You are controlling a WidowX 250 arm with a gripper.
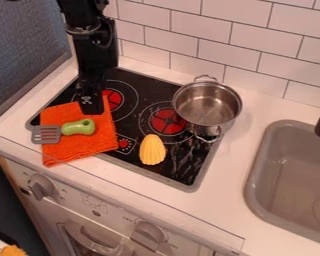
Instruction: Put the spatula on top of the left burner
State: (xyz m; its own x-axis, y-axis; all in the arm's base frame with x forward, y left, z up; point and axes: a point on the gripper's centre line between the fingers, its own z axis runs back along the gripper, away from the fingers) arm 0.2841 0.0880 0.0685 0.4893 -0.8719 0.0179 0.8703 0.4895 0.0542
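Green handle (74, 128) and grey blade: the spatula (64, 129), lying across the orange cloth (79, 147), apart from the left burner (112, 99). The hand (91, 109) hangs near the handle; whether open or closed, one cannot tell. Step in hand, presumably: grasping. Next: align, grip the handle, lift towards the burner.

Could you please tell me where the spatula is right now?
In the camera view, the spatula lies on the left side, on the orange cloth over the stovetop's left end, its green handle just below the gripper in the picture.
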